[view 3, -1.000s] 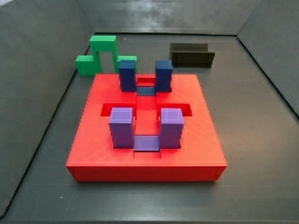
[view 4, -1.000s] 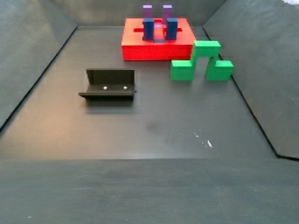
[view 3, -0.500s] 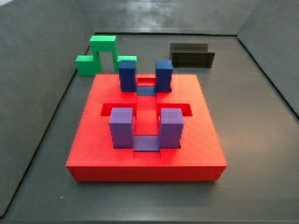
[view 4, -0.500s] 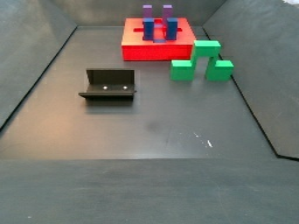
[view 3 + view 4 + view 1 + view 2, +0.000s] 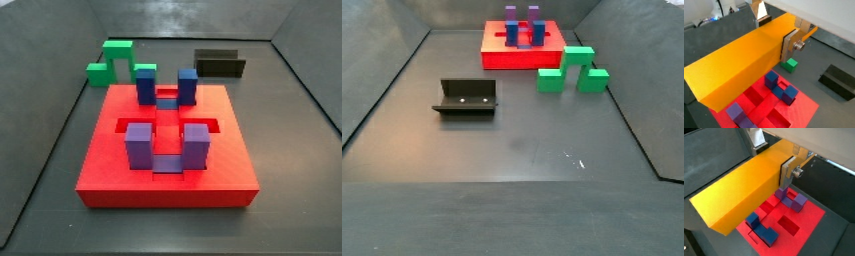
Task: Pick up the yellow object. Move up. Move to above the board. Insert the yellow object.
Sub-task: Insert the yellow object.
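Note:
The yellow object (image 5: 744,60) is a long yellow-orange bar, held high in the air; it also shows in a wrist view (image 5: 741,188). My gripper (image 5: 774,32) is shut on it, one silver finger (image 5: 789,46) pressed on each long side, as a wrist view (image 5: 771,155) also shows. The board (image 5: 804,107) lies far below the bar, a red slab with blue posts (image 5: 777,85) and purple posts (image 5: 791,198). Both side views show the board (image 5: 120,170) (image 5: 502,58). Neither side view shows the gripper or the bar.
A green arch-shaped block (image 5: 118,62) stands on the floor beside the board, and shows again in a side view (image 5: 572,72). The dark fixture (image 5: 466,97) stands apart on the grey floor, near the back wall in a side view (image 5: 221,63).

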{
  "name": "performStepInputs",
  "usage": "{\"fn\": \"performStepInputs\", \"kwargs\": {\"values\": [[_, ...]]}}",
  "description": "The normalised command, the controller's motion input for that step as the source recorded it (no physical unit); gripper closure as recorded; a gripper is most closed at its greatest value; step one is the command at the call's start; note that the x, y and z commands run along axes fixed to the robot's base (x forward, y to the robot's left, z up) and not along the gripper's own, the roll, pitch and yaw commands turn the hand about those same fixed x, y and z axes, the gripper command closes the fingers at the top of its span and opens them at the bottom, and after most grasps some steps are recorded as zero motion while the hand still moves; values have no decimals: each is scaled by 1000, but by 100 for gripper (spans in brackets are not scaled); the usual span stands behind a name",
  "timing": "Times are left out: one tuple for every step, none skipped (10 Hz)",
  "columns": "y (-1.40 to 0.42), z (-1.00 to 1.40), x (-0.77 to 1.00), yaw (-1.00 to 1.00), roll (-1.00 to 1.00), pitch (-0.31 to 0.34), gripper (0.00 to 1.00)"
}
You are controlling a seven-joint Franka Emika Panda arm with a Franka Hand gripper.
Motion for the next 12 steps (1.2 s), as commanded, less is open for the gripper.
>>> {"fn": "performStepInputs", "kwargs": {"values": [[-220,-826,-29,34,104,-210,100],[-163,-754,0,0,50,-247,100],[-31,-709,60,0,0,-267,100],[0,-697,40,0,0,-270,100],[0,-720,23,0,0,-257,100],[-17,-717,0,0,0,-247,100],[-6,-700,37,0,0,-231,100],[-20,-657,34,0,46,-173,100],[-146,-349,140,63,220,0,100],[-274,-260,177,74,364,147,100],[-271,-326,157,43,370,179,100],[-214,-294,86,11,279,99,100]]}}
